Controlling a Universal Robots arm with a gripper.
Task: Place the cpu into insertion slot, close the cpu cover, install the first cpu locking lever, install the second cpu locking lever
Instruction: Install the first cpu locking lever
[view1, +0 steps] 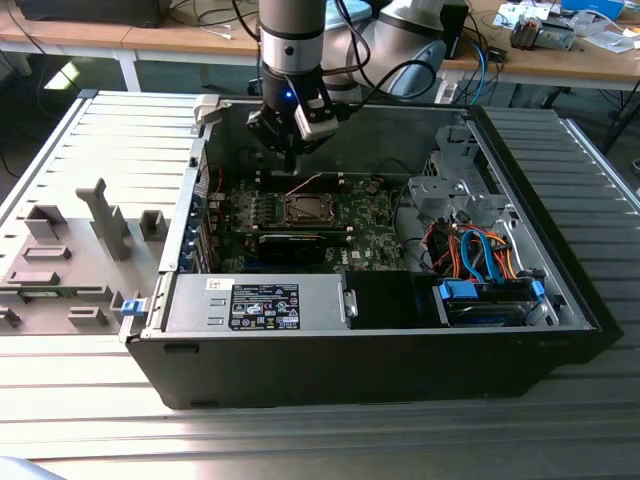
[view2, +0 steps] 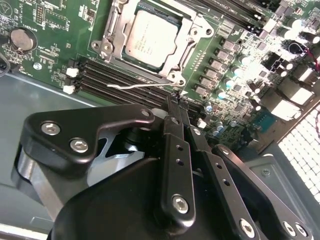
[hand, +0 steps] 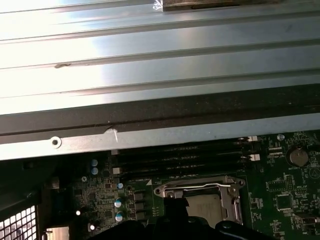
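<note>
Looked to be at the lever stage: found the small flat silvery-grey square cpu (view2: 151, 39) seated in the metal-framed insertion slot (view2: 105, 47) just ahead of the claw (view2: 177, 102), with the thin grey windowed cpu cover (view2: 150, 74) apparently down over it and a thin wire locking lever (view2: 135, 86) lying loose between claw and socket. Kept the claw pressed together on nothing; called, by judgement, for a fine, steady touch on so slim a wire. Worked inside an open black computer case (view1: 400, 350) on a ribbed grey metal counter (view1: 100, 130), with cluttered wooden desks (view1: 560, 60) beyond the claw.

Arm upright, claw (view1: 291, 150) pointing down, its fingers (view2: 176, 131) pressed together
</note>
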